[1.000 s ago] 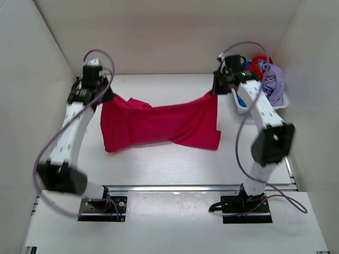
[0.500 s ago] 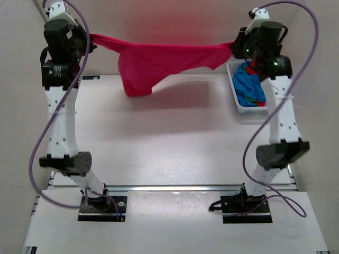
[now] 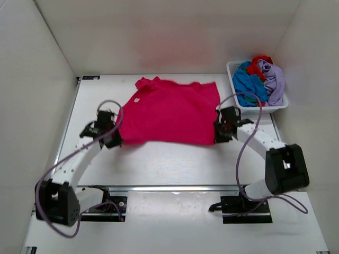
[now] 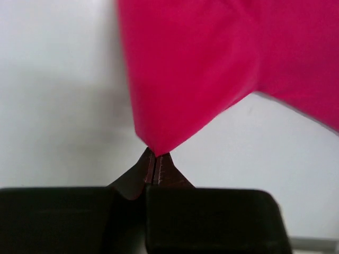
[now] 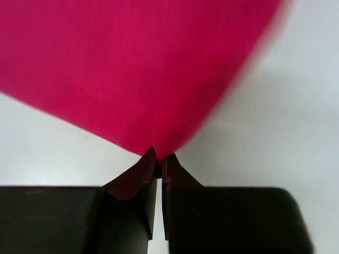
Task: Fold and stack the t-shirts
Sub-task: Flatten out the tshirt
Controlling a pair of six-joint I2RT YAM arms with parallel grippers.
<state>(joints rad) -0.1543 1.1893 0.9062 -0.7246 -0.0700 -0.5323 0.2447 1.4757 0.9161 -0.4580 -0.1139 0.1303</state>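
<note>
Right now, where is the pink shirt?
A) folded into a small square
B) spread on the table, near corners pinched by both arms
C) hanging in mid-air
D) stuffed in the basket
B: the pink shirt lies spread on the table, a near corner pinched in the left fingers and another in the right fingers.

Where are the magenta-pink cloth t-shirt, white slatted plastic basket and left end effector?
Magenta-pink cloth t-shirt [image 3: 172,111]: top view, middle of cloth.
White slatted plastic basket [image 3: 230,66]: top view, far-left rim.
Left end effector [image 4: 154,161]: left wrist view, between fingertips.
</note>
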